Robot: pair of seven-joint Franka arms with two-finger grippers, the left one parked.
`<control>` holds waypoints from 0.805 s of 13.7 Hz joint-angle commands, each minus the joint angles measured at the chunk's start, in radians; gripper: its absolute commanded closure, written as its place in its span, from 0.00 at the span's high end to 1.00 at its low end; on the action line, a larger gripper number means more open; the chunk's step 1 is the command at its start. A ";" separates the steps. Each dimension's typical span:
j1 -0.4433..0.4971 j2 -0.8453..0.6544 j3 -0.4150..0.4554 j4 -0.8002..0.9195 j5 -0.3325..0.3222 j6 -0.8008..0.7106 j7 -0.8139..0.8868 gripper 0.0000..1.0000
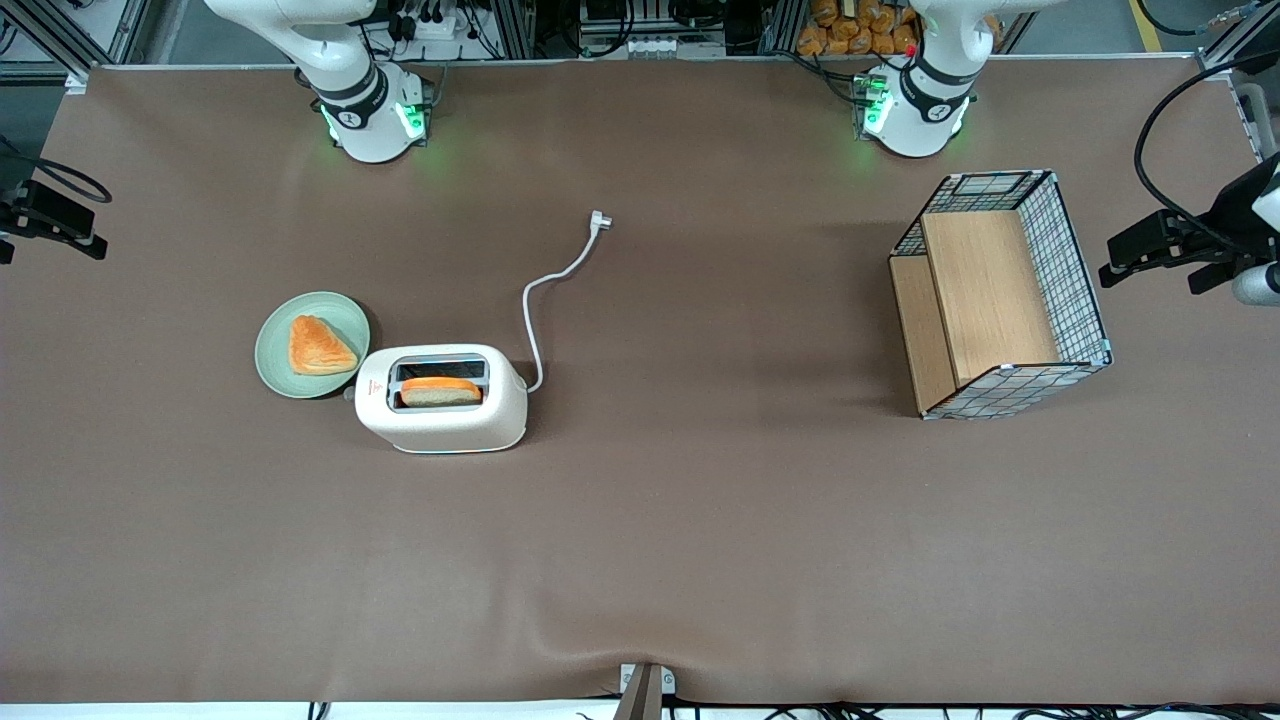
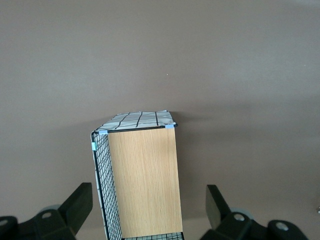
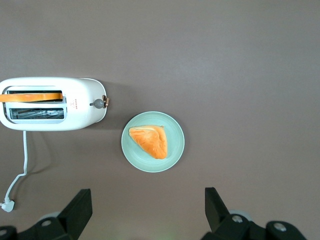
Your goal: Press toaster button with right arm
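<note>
Task barely begun, by the look of it. Gripper (image 3: 145, 212) sits at the working arm's edge of the tabletop (image 1: 700, 500), fingers spread wide, holding nothing, well apart from the toaster (image 1: 441, 397). Green plate (image 1: 312, 344) with pastry (image 1: 319, 346) sits just beside the toaster's button end. Toaster button (image 3: 99, 103) untouched; bread slice (image 1: 441, 390) stands high in a slot. Left: approach, then press.

Cream toaster (image 1: 441, 415) upright; grey button (image 3: 99, 103) protrudes beside the plate (image 1: 275, 355).
</note>
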 commanded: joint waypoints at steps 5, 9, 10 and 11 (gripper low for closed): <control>0.008 0.022 -0.004 -0.005 -0.005 -0.003 -0.006 0.97; 0.007 0.065 -0.002 -0.007 0.017 -0.004 -0.006 0.54; 0.007 0.084 -0.002 -0.007 0.023 -0.004 -0.006 0.42; 0.007 0.102 -0.002 -0.013 0.032 -0.004 -0.006 0.30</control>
